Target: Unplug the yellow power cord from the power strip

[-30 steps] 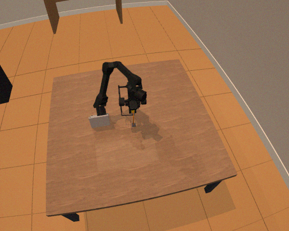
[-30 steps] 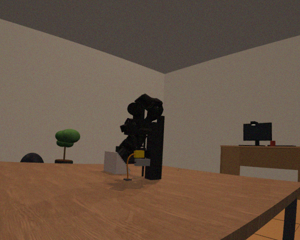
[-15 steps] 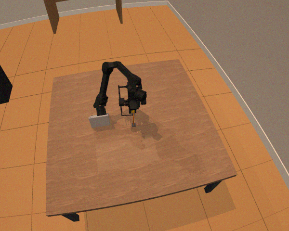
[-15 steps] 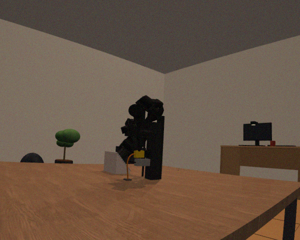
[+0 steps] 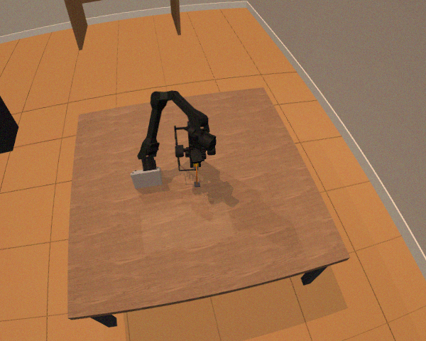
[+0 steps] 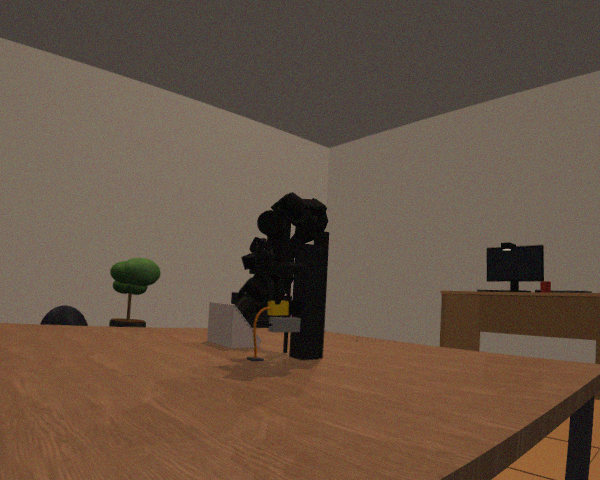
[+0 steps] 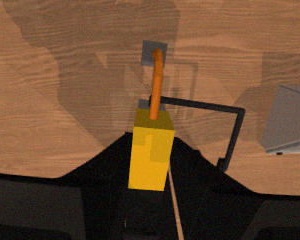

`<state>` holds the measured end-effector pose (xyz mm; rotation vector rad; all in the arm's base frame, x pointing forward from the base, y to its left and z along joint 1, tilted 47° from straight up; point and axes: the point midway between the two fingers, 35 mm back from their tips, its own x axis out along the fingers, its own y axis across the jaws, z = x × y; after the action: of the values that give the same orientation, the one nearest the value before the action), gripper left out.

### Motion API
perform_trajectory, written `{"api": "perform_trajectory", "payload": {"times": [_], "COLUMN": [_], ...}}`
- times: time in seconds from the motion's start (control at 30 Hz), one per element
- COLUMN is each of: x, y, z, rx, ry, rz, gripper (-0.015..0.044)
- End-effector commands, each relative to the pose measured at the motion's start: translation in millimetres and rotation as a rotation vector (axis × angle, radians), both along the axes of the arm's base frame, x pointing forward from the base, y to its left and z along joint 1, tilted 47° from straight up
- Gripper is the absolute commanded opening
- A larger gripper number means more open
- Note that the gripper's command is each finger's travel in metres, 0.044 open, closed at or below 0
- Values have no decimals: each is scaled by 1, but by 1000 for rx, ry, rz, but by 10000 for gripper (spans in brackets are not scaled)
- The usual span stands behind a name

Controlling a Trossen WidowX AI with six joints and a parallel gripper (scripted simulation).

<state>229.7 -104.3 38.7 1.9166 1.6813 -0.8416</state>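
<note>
The yellow plug (image 5: 196,165) (image 6: 278,308) (image 7: 151,157) sits on top of the grey power strip (image 6: 285,324) (image 7: 143,103), with no gap visible in the exterior view. Its orange-yellow cord (image 5: 197,176) (image 6: 255,333) (image 7: 157,87) bends down from the plug to a small grey plate (image 5: 197,184) (image 6: 255,358) (image 7: 147,56) on the table. My gripper (image 7: 151,141) is shut on the plug, with a black finger against each side in the wrist view. The prongs and sockets are hidden, and most of the strip is hidden in the wrist view.
A tall black upright block (image 6: 310,310) stands beside the strip. A thin black frame (image 5: 176,137) (image 7: 205,104) is near the gripper. A pale grey box (image 5: 146,178) (image 6: 230,325) (image 7: 290,120) stands at the arm's base on the wooden table (image 5: 150,256) (image 6: 160,403).
</note>
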Motion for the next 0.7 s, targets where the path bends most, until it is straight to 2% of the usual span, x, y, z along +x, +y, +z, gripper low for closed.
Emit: {"api": "perform_trajectory", "payload": {"times": [0.0, 0.67], "x": [0, -2], "y": [0, -19], "z": [0, -17], "rx": [0, -2], "ry": [-1, 0], "rz": [0, -1], "gripper": [0, 0]}}
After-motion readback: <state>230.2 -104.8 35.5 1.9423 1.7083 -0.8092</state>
